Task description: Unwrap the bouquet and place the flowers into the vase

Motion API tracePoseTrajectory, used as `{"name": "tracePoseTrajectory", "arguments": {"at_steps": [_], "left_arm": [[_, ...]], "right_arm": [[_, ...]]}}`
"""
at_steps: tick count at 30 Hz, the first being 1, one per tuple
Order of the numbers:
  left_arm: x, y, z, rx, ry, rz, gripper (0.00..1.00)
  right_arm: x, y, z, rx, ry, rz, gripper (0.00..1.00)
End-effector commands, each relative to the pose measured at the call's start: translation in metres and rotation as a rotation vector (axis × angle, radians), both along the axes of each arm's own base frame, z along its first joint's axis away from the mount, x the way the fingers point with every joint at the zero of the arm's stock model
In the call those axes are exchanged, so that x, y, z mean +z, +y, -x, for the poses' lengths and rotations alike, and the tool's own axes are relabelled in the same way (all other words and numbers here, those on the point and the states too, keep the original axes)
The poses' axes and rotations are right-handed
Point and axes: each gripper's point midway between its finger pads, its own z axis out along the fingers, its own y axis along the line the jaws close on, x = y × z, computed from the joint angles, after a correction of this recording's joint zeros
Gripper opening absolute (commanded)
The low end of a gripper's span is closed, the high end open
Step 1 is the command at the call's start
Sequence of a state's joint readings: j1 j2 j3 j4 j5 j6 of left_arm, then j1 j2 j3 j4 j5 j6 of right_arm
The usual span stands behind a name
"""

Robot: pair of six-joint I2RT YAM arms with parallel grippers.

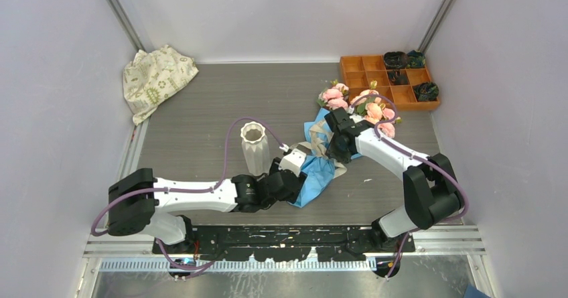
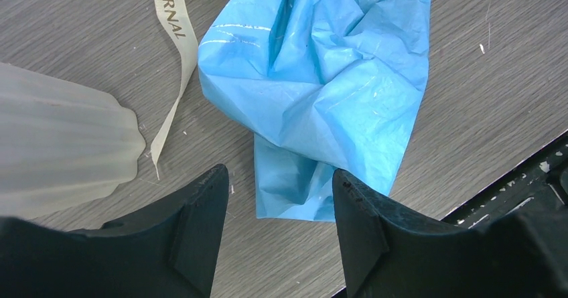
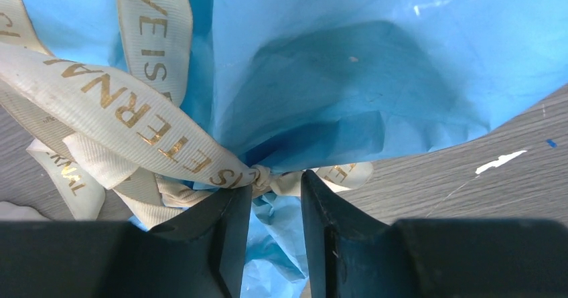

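Note:
The bouquet lies on the table with its pink and peach flowers (image 1: 372,109) at the far right. Its blue wrapping paper (image 1: 316,174) trails toward me. A beige ribbon (image 3: 127,110) with gold letters is tied in a knot around the paper's neck. My right gripper (image 3: 276,181) sits at that knot with its jaws a narrow gap apart, blue paper (image 3: 348,77) showing behind them. My left gripper (image 2: 280,171) is open just short of the paper's (image 2: 321,90) bottom end and holds nothing. The white ribbed vase (image 1: 254,147) stands upright left of it. A loose ribbon tail (image 2: 175,37) lies beside the vase (image 2: 60,144).
An orange compartment tray (image 1: 365,63) holding dark items sits at the back right, close behind the flowers. A cream patterned cloth (image 1: 155,77) lies crumpled at the back left. The table's front edge and black rail (image 2: 529,184) run on the near side of my left gripper.

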State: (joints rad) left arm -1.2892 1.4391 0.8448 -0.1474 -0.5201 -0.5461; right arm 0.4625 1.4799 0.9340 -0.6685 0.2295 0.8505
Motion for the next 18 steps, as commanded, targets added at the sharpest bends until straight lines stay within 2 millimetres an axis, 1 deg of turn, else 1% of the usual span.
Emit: {"name": "tracePoseTrajectory", "arguments": {"at_steps": [1, 4, 8, 13, 14, 18], "left_arm": [[0.021, -0.002, -0.007, 0.029, -0.037, 0.071, 0.59], [0.021, -0.002, -0.007, 0.031, -0.037, 0.071, 0.59], [0.022, 0.0, -0.008, 0.035, -0.043, 0.074, 0.59], [0.022, 0.001, -0.008, 0.032, -0.047, 0.075, 0.59], [0.022, 0.001, -0.007, 0.031, -0.047, 0.075, 0.59], [0.022, 0.002, -0.008, 0.027, -0.051, 0.073, 0.59]], "right_arm": [[0.023, 0.018, -0.021, -0.016, -0.069, -0.09, 0.39], [0.025, 0.034, -0.019, 0.008, -0.046, -0.166, 0.4], [0.023, 0.049, -0.013, 0.027, -0.011, -0.24, 0.4], [0.006, 0.051, -0.01, 0.017, 0.025, -0.242, 0.38], [0.002, 0.058, -0.008, 0.025, 0.044, -0.272, 0.38], [-0.008, 0.067, -0.006, 0.022, 0.076, -0.307, 0.3]]}}
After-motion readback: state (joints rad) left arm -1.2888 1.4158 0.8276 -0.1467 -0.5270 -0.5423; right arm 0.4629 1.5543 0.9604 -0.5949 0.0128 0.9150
